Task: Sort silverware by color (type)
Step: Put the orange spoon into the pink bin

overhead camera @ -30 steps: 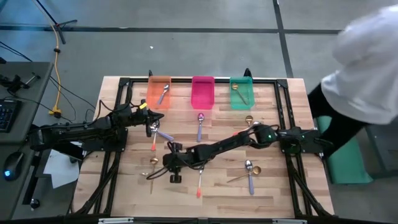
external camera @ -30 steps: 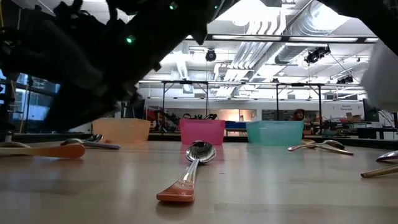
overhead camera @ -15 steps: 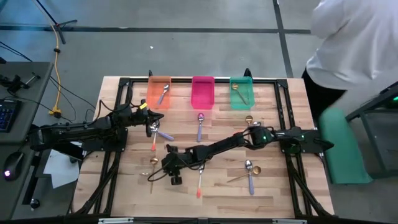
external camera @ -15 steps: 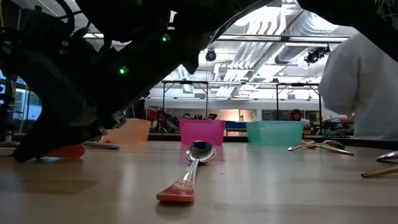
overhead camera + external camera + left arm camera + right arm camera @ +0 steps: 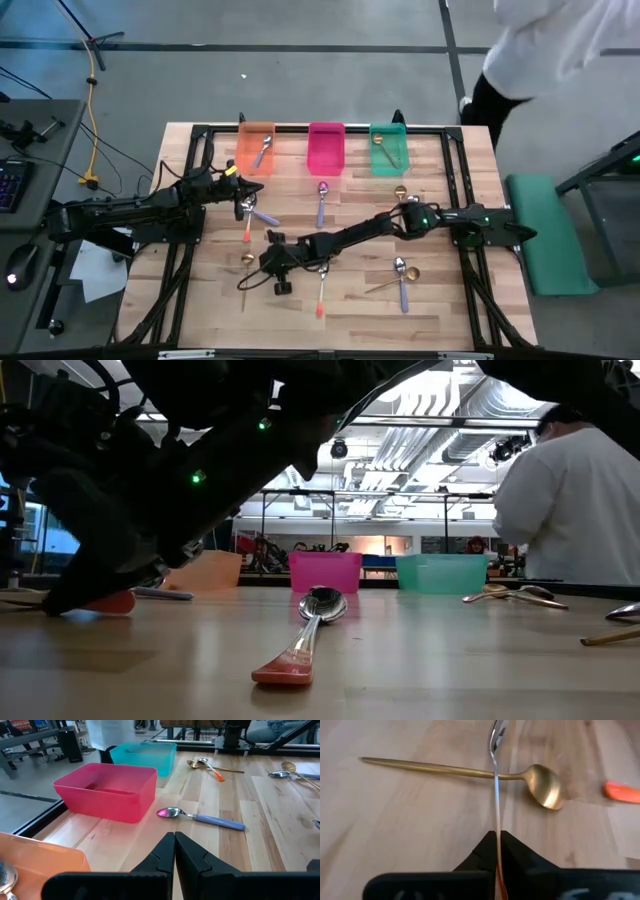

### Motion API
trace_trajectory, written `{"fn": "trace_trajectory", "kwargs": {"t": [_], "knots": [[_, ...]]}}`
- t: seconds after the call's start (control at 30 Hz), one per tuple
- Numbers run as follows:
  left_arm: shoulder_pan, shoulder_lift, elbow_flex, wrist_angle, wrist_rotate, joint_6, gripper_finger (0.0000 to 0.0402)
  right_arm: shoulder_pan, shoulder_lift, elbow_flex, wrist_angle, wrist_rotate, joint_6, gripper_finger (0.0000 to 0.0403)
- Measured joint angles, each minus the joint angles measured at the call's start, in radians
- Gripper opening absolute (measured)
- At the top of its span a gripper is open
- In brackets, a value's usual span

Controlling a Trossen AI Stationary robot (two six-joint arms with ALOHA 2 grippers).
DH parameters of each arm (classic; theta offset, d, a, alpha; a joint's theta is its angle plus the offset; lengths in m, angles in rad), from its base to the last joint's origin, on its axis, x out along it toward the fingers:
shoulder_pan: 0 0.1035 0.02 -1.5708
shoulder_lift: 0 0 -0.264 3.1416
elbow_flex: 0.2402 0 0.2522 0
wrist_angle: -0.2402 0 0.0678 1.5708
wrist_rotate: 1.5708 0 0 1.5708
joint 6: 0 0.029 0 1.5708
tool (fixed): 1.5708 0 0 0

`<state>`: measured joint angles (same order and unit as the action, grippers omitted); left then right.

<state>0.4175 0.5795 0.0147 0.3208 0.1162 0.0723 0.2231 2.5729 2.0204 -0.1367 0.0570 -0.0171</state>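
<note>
Your right gripper (image 5: 496, 845) has just snapped closed from spread, pinching a thin spoon (image 5: 496, 780) handle at the near-left of the surface (image 5: 450, 230), over a gold spoon (image 5: 540, 782); next comes opening again. Your left gripper (image 5: 174, 851) waits pressed together near the orange bin (image 5: 256, 148)

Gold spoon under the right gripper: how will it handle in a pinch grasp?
Gold spoon looks like rigid metal, so it likely won't flex. Its thin handle lies flat on the table, so a pinch may slip off. If pushed, the rounded bowl probably pivots rather than rolls.
</note>
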Motion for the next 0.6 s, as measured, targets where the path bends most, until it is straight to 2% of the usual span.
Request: {"fn": "trace_trajectory", "kwargs": {"t": [0.17,0.3,0.43,0.6], "knots": [[0.000,0.000,0.000,-0.003,0.000,-0.007,0.0005,0.014,-0.039,-0.002,-0.015,0.113,-0.018,0.0001],[0.000,0.000,0.000,-0.003,0.000,-0.008,0.0005,0.027,-0.081,-0.001,-0.095,0.214,-0.018,0.0000],[0.000,0.000,0.000,-0.003,0.000,-0.008,0.0005,0.047,-0.126,-0.001,-0.236,0.357,-0.004,0.0000],[0.000,0.000,0.000,-0.002,0.000,-0.008,0.0005,0.064,-0.165,0.000,-0.518,0.556,0.108,0.0000]]}}
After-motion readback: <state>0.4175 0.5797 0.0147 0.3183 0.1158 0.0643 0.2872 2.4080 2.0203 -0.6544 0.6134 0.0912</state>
